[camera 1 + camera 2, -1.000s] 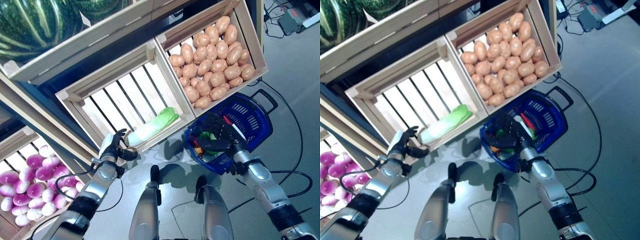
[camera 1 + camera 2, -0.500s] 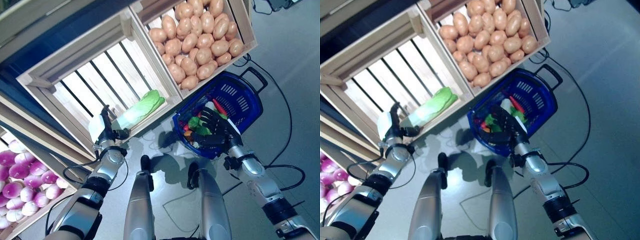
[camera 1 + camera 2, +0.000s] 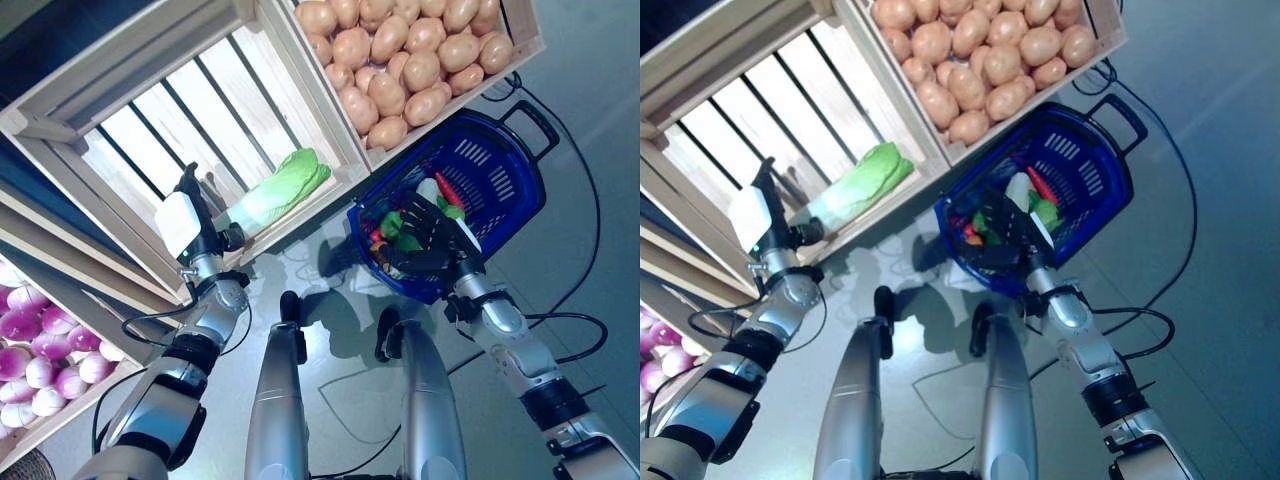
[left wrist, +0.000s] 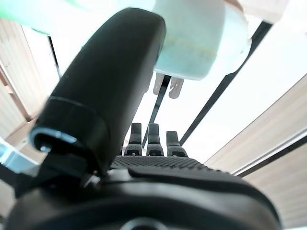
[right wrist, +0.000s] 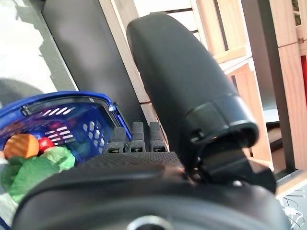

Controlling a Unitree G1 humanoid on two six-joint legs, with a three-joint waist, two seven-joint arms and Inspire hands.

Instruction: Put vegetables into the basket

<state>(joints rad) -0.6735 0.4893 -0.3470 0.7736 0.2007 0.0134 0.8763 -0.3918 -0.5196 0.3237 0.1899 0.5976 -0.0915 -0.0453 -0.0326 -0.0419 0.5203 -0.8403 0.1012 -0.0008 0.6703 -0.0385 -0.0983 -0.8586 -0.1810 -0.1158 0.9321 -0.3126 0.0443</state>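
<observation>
A pale green cabbage [image 3: 278, 188] lies at the front edge of a slatted wooden crate [image 3: 120, 150]. My left hand [image 3: 195, 232] is at that crate's front, right beside the cabbage's white end [image 4: 192, 38]. Its fingers [image 4: 151, 139] are straight and its thumb [image 4: 105, 86] stands by the cabbage, so the hand is open. The blue basket [image 3: 505, 165] sits below the potato crate. It holds green leaves, a carrot and a red piece [image 5: 29, 153]. My right hand [image 3: 428, 240] is open over the basket.
A crate of potatoes [image 3: 400, 60] stands right of the cabbage crate, just above the basket. Purple-and-white turnips [image 3: 35, 345] fill a lower crate at the left. The basket's black handle [image 3: 530, 112] points away from me over grey floor.
The camera has shifted. My left hand has moved lower beside the cabbage's white end. The right hand has moved lower over the basket.
</observation>
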